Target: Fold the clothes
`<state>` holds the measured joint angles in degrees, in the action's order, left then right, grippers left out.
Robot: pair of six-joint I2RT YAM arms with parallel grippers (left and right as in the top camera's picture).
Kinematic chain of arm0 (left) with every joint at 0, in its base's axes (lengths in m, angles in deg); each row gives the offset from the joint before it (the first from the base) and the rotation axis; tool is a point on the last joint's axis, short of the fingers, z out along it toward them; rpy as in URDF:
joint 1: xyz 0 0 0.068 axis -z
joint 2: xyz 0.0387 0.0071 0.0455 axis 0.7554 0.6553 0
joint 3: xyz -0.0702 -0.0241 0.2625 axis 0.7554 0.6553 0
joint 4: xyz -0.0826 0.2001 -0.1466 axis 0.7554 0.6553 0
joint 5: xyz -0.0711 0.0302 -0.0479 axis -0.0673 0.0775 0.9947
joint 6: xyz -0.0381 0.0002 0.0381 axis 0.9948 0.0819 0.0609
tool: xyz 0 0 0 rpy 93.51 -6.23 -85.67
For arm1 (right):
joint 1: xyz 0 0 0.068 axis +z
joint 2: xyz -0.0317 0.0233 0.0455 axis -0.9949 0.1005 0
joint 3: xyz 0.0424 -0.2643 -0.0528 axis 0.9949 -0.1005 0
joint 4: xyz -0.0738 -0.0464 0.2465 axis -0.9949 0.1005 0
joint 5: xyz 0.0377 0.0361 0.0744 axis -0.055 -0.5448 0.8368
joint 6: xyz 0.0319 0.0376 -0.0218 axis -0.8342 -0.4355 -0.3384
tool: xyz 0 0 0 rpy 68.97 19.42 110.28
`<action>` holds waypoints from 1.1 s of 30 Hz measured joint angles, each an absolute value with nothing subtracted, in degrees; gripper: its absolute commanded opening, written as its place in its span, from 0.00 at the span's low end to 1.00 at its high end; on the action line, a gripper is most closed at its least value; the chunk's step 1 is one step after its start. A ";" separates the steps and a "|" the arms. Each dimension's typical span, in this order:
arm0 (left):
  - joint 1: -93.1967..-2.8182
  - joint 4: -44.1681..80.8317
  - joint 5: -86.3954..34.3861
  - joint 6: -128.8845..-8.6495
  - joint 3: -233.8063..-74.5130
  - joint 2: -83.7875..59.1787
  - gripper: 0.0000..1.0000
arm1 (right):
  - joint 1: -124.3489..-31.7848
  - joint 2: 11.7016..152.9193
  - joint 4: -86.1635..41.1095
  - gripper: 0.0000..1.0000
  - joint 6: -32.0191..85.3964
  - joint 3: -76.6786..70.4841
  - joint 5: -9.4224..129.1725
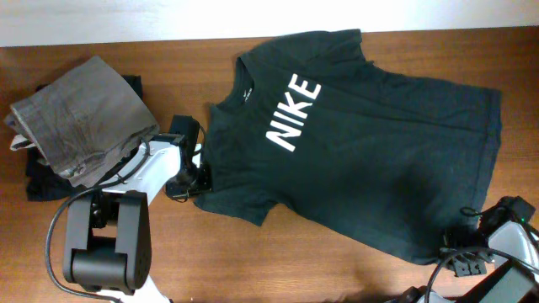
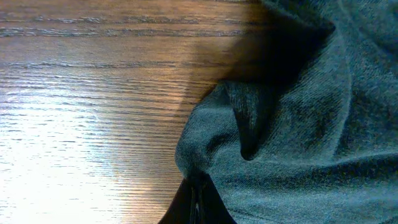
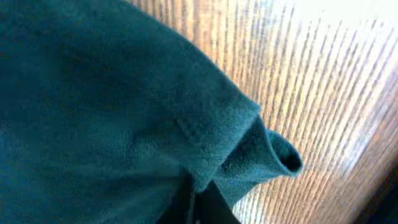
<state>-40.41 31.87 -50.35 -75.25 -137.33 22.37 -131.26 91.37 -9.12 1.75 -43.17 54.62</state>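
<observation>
T-shirt (image 1: 354, 143) face up, long axis left-right, collar left; left hand (image 1: 192, 182) pinching sleeve, right hand (image 1: 461, 241) pinching hem corner.

There was one dark T-shirt (image 1: 362, 160) at centre frame. At upper left lay one pair of grey trousers (image 1: 80, 118) on one black garment (image 1: 38, 181); two arms, left arm (image 1: 152, 171) and right arm (image 1: 509, 236), stood below.

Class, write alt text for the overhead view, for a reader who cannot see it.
A dark T-shirt with white NIKE lettering lies spread on a wooden table. The left gripper pinches its edge by a sleeve, the right gripper a hem corner. Folded grey trousers lie at the picture's left.
</observation>
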 measured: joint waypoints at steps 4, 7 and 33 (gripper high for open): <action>-40.41 35.26 -48.91 -75.25 -137.79 22.39 0.00 | -131.26 92.05 -7.48 0.04 3.37 -42.19 54.95; -40.41 39.76 -48.21 -75.25 -140.04 22.44 0.00 | -131.26 93.29 -2.19 0.04 5.07 -40.55 55.36; -40.28 38.17 -44.50 -74.53 -166.42 17.61 0.00 | -129.64 92.46 6.42 0.04 11.96 -22.80 59.97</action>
<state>-40.28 38.17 -44.50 -74.53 -166.42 17.61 -129.64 92.46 6.42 11.96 -22.80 59.97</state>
